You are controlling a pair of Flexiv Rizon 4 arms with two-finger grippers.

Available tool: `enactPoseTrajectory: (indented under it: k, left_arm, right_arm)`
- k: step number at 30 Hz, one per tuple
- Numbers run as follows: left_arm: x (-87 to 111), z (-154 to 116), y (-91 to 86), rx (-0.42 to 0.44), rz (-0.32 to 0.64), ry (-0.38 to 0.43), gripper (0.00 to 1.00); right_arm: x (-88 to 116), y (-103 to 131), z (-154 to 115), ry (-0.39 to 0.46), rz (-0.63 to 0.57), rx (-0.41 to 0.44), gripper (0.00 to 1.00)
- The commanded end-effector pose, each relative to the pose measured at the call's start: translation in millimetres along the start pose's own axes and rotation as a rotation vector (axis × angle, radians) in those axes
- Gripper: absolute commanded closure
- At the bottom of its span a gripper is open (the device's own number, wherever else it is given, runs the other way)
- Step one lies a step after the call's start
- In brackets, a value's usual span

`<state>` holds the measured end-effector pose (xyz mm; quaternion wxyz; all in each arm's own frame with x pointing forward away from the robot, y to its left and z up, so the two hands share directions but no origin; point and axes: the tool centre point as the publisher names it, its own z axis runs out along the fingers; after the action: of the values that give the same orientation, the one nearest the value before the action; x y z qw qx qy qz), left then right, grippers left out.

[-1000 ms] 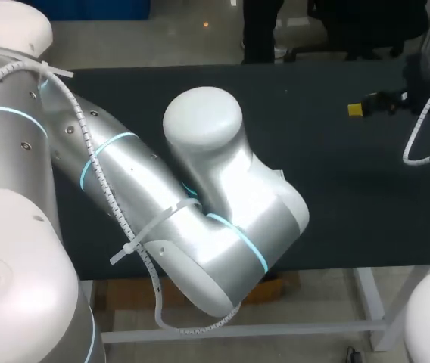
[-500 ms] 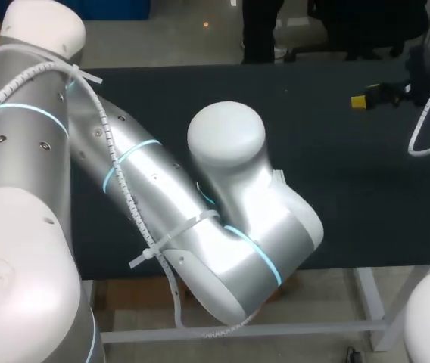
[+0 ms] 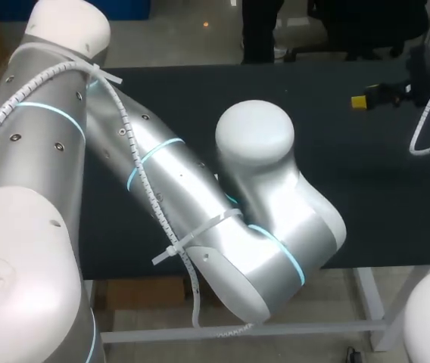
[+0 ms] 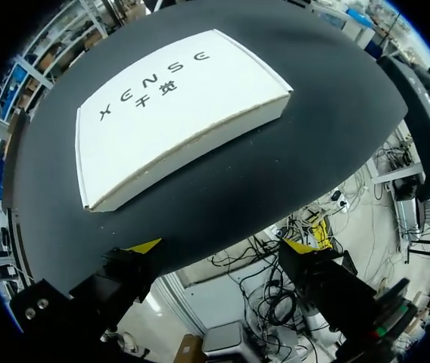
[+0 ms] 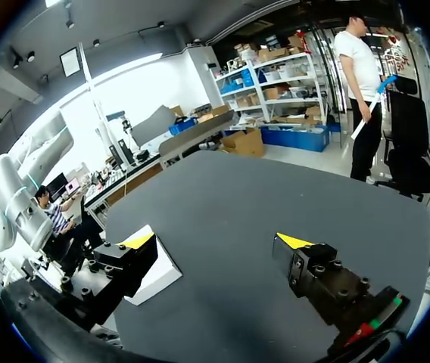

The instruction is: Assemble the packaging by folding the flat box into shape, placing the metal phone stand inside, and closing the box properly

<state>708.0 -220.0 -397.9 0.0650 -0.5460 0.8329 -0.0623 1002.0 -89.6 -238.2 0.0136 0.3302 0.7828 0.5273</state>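
- My left arm (image 3: 200, 204) has swung rightward across the head view, with its end effector (image 4: 219, 246) spread and holding nothing.
- The box (image 4: 177, 113) lies shut and flat-topped on the surface (image 4: 275, 174) just ahead (contents hidden; stand unseen).
- The right end effector (image 5: 215, 240) hangs spread farther off.

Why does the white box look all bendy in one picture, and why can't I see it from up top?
In the left wrist view the fisheye lens bows the white box and the table edge into curves. In the head view the left arm fills the middle and hides the box. In the right wrist view only a corner of it shows, beside the right gripper.
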Motion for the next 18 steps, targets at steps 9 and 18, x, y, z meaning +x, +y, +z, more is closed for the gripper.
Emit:
enactPoseTrajectory:
  k: [9, 18]
  left_arm:
    - [-8.7, 9, -16.9, -0.021, -0.157, 0.044, 0.00]
    - [-13.5, 9, -33.7, -0.027, -0.261, 0.006, 0.00]
  right_arm:
    - [-8, 4, 17, 0.007, -0.114, -0.026, 0.00]
    - [-24, 8, 16, 0.049, -0.166, -0.081, 0.00]
